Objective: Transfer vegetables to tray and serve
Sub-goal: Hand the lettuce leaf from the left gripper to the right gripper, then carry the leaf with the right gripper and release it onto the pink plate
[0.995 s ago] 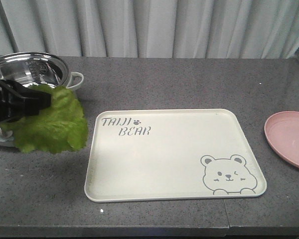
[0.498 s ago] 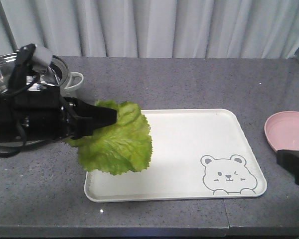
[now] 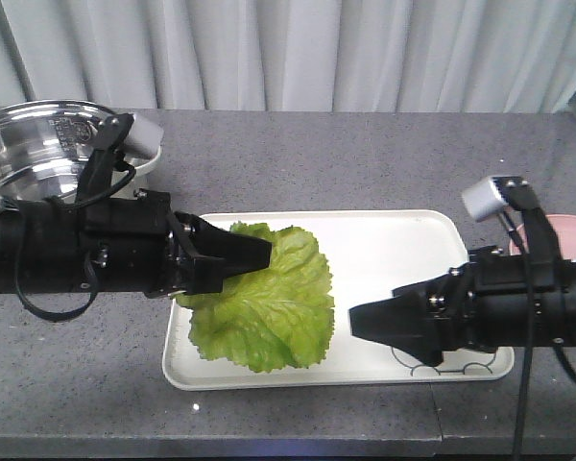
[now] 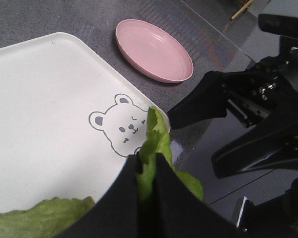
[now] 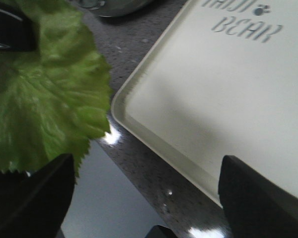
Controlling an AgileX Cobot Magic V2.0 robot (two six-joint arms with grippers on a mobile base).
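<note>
Cream-white rectangular plastic tray (image 3: pixel 403 240): smooth, matt to satin, no glare.
Bright-green crinkly lettuce leaves (image 3: pixel 278 312): puckered, veined surface with a faint sheen.
Dark grey speckled stone-look countertop (image 3: pixel 365 163): polished; bright glints beside the tray rim in the right wrist view.
Round steel pot (image 3: pixel 34 144): mirror-bright metal inside.
Round pink plate (image 4: pixel 154 49): satin finish, fine concentric ridges; material uncertain.
Left gripper (image 3: pixel 266 254) and right gripper (image 3: pixel 355 322): black, matt, hard-looking casing.
Pale grey pleated curtain (image 3: pixel 317 53): cloth, dull.
</note>
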